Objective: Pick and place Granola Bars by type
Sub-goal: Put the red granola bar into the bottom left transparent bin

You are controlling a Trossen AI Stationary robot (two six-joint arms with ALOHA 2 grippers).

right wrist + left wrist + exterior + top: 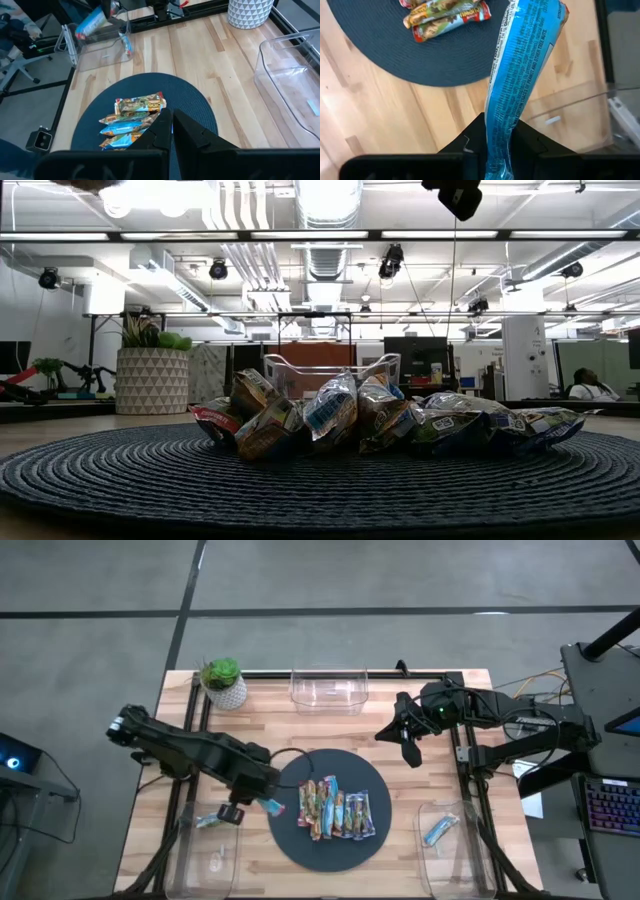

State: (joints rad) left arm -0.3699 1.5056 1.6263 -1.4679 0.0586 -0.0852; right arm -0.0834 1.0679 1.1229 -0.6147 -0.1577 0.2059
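Several granola bars (336, 810) lie side by side on the dark round mat (330, 768); the low view shows them as a heap (330, 415). My left gripper (245, 808) hangs by the mat's left edge, at the far right corner of the near-left clear bin (200, 855), shut on a bright blue bar (520, 75). One bar (208, 822) lies in that bin. A blue bar (440, 830) lies in the near-right bin (455, 860). My right gripper (172, 131) stays shut, raised over the table's far right. My left gripper pinches one end of the blue bar's wrapper (498, 150) between its two fingers, coming from above and pointing steeply down. The bar runs on along the fingers and hangs below them, slightly slanted, its free end (540, 15) clear of table, mat and bin.
A third clear bin (328, 690) stands at the far edge in the middle. A potted plant (222, 682) stands at the far left corner. Bare wood (440, 775) shows between the mat and the bins.
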